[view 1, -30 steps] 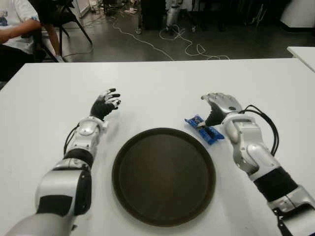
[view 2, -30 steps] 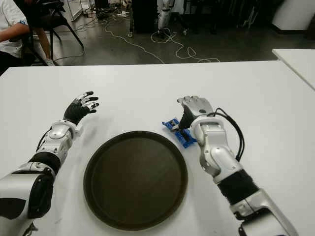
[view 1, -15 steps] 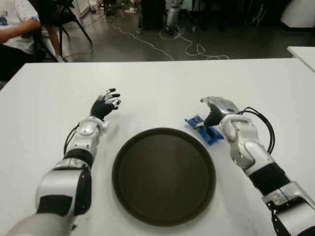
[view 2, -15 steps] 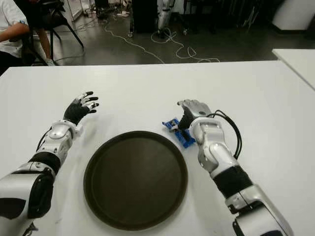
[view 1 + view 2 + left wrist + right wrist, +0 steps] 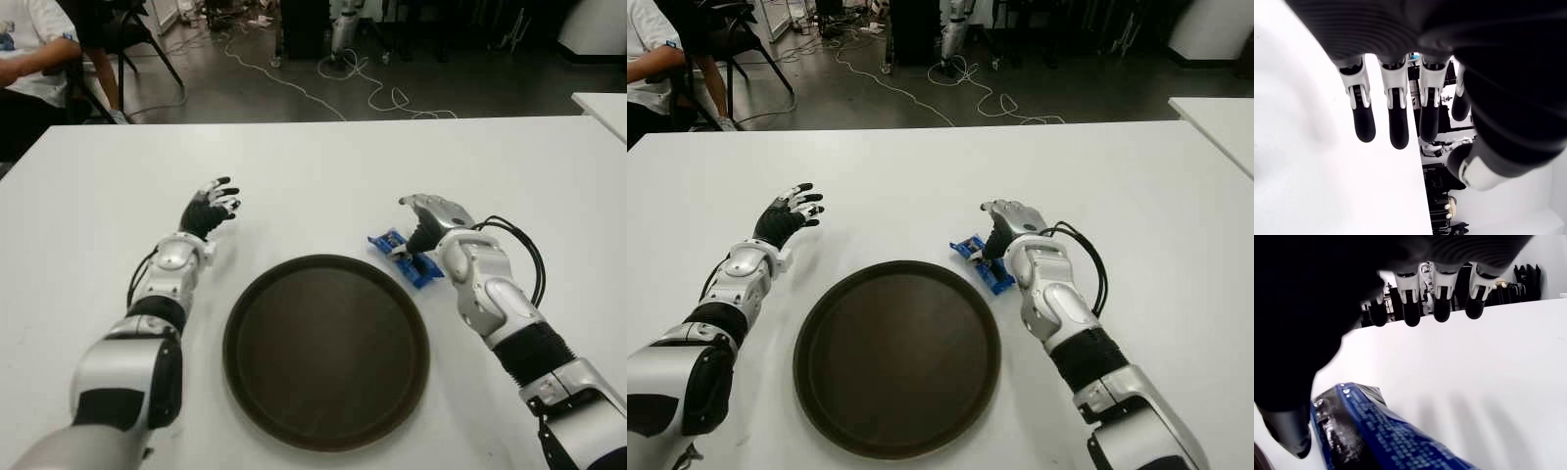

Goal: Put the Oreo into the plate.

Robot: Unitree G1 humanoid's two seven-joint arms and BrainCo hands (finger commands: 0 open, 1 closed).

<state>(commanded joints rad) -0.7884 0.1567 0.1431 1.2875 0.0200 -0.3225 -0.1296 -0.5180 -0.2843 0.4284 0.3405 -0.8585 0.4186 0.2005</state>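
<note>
Oreo pack (image 5: 405, 258), blue wrapper, flat on white bench (image 5: 323, 176), just off plate (image 5: 325, 351) rim on robot's right. Right hand (image 5: 429, 217) poised over pack's far end, fingers extended and spread, thumb tip down beside wrapper, nothing gripped. Left hand (image 5: 210, 211) idle left of plate, fingers spread, empty. Plate dark, round, bare.
</note>
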